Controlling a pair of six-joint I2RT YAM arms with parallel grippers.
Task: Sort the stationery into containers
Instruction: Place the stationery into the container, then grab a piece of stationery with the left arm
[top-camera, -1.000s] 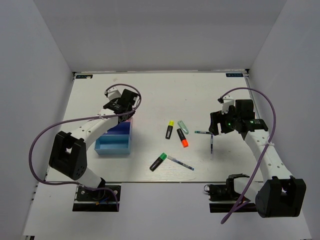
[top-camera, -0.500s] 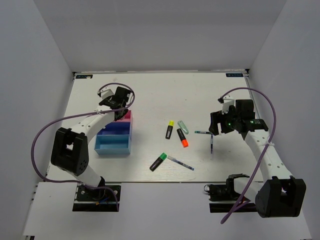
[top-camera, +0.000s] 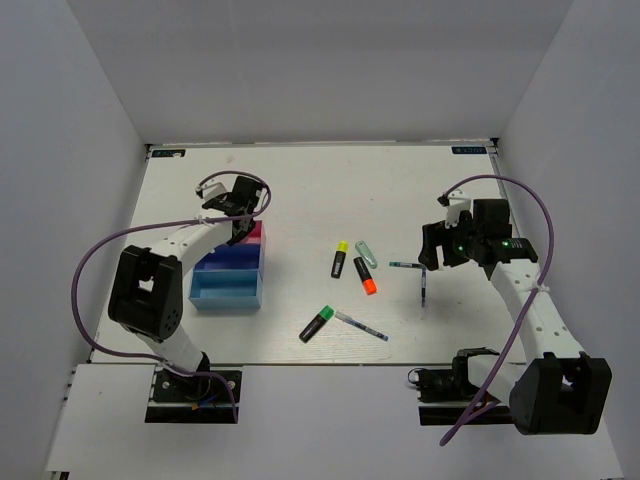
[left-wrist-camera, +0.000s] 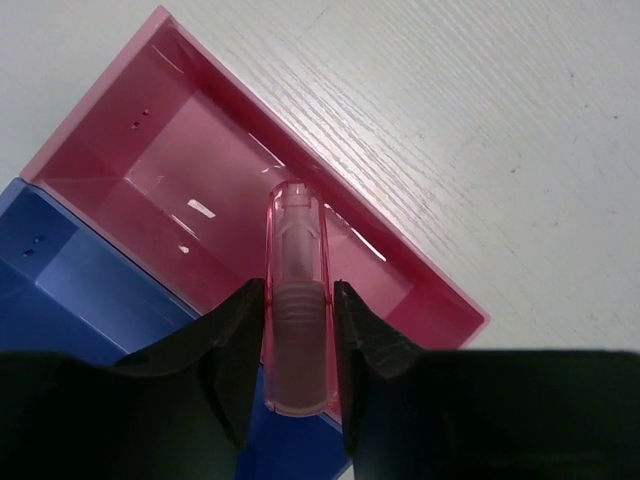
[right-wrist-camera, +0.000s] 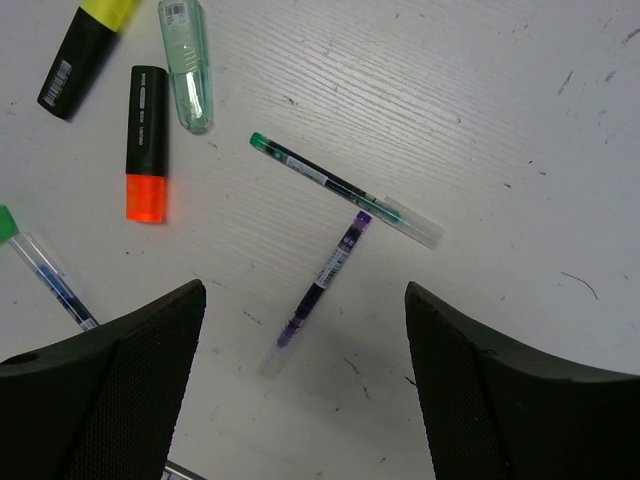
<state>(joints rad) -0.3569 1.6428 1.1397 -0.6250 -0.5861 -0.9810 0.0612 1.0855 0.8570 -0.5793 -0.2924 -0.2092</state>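
Observation:
My left gripper (left-wrist-camera: 295, 300) is opening around the small translucent pink piece (left-wrist-camera: 295, 225) to release it over the magenta-pink tray (left-wrist-camera: 120, 150), close to the blue tray (left-wrist-camera: 60, 270). In the top view the left gripper (top-camera: 240, 207) is at the far end of the tray block (top-camera: 228, 290). My right gripper (right-wrist-camera: 305, 335) is open and empty above a purple pen (right-wrist-camera: 325, 275), with a green pen (right-wrist-camera: 340, 190) beside it. Yellow (top-camera: 339, 259), orange (top-camera: 365, 275) and green (top-camera: 317, 323) capped highlighters, the pale teal marker (top-camera: 366, 253) and a blue pen (top-camera: 361, 325) lie mid-table.
The right gripper (top-camera: 432, 250) hovers right of the loose stationery. White walls enclose the table on the left, right and back. Purple cables loop off both arms. The arm bases sit at the near edge.
The left arm has swung left, so its wrist and gripper now sit a little further left at the far end of the tray block. The right arm has not moved.

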